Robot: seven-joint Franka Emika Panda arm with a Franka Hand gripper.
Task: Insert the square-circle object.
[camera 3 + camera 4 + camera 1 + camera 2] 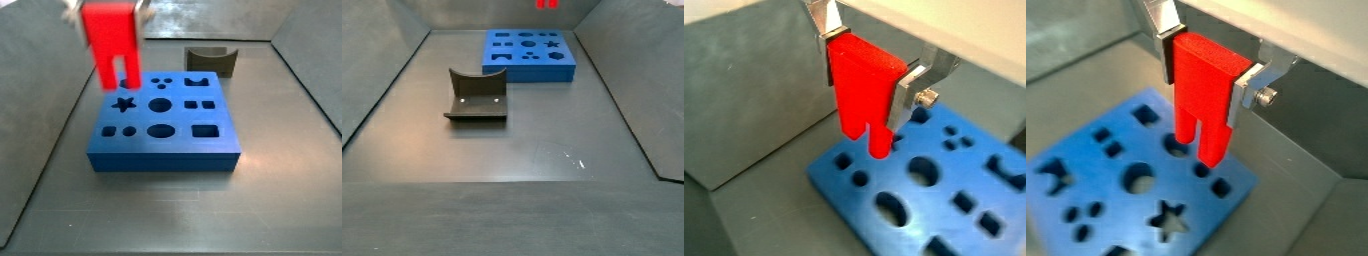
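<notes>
1. Locate the gripper [871, 68] in both wrist views [1209, 58]. Its two silver fingers [827, 22] are clamped on the boxy top of the square-circle object [861, 92], one plate on each opposite face.

2. Confirm the held piece. You see a bright red block with two parallel prongs pointing down; in a wrist view [1201, 98] the prongs hang upright, with a narrow slot between them.

3. Check the prong tips. In both wrist views they sit over the blue board [938, 210], well above its top face near one edge. The tips neither touch the board nor have entered a hole.

4. Refer to a side view for height. There the square-circle object [110, 45] stands at about 10 o'clock from the centre of the blue board [166, 150], over the board's far left corner. The red block overlaps the board's rear edge in this view; the gripper above it is mostly cut off by the frame edge.

5. Note the board layout. Its top face carries cut-outs of several shapes, among them a star, circles, an oval and rectangles.

6. In the remaining side view only a small red part of the square-circle object [547, 4] shows at 12 o'clock, above the blue board [529, 55].

7. Locate the fixture [476, 96]. It stands on the grey floor [516, 150], well apart from the board, at about 7 o'clock from it.
</notes>
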